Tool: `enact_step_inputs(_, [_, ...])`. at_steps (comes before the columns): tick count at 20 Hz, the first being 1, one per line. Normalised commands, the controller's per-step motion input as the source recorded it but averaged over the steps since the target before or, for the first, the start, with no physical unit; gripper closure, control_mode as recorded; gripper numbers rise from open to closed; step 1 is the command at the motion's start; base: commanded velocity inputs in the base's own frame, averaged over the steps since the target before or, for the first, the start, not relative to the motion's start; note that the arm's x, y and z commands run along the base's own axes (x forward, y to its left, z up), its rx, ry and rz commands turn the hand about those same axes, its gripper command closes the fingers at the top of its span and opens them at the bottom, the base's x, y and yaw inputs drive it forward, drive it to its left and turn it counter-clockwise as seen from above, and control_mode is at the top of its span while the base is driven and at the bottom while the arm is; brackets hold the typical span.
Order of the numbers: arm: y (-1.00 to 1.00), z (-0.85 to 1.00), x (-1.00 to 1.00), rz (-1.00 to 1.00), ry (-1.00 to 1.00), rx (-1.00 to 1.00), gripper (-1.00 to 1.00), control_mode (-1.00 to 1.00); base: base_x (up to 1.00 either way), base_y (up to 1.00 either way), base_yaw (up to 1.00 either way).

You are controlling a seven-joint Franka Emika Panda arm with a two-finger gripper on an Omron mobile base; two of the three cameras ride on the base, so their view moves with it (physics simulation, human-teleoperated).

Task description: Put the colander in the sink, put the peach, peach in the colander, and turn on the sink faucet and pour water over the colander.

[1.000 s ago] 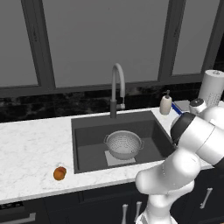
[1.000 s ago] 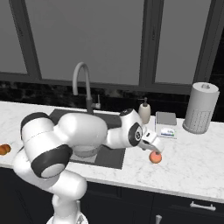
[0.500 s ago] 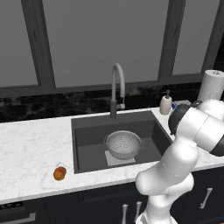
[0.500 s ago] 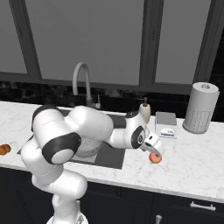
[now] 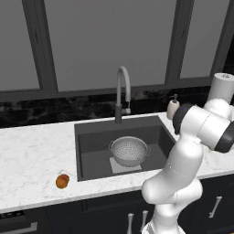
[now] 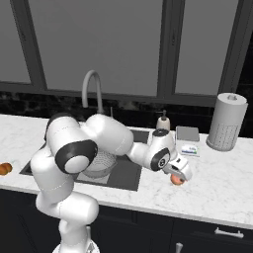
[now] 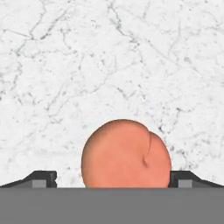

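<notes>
The paler peach (image 7: 126, 154) is seen lying on the white marble surface (image 6: 227, 173) to the right of the sink (image 5: 91, 137), between the spread fingertips of the gripper (image 7: 113, 179), touching only the right one in the hand view. Since a second ago the gripper (image 6: 179, 174) has been lowered over it, the arm folded further right. The colander (image 5: 129, 151) is unchanged in the sink below the faucet (image 5: 122, 93). The deep orange peach (image 5: 62, 181) remains left of the sink.
</notes>
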Motion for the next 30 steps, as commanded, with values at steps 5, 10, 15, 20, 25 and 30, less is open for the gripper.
enact_step_inputs(5, [-0.08,-0.21,0.12,0.0,0.0,0.02,-1.0,-1.0,0.0,0.0,0.0])
enact_step_inputs(10, [-0.03,-0.27,0.04,0.0,0.03,0.06,-1.0,-1.0,0.0,0.0,0.0])
enact_step_inputs(15, [-0.11,-0.42,0.0,0.0,0.1,0.01,-1.0,-1.0,0.0,0.0,0.0])
enact_step_inputs(20, [-0.01,-0.4,0.08,0.0,0.06,0.0,1.0,-1.0,0.0,0.0,0.0])
enact_step_inputs(25, [0.03,-0.27,0.06,0.0,0.0,0.0,1.0,-1.0,0.0,0.0,0.0])
enact_step_inputs(30, [0.33,-0.15,-0.31,0.0,-0.01,0.06,1.0,-1.0,0.0,0.0,0.0])
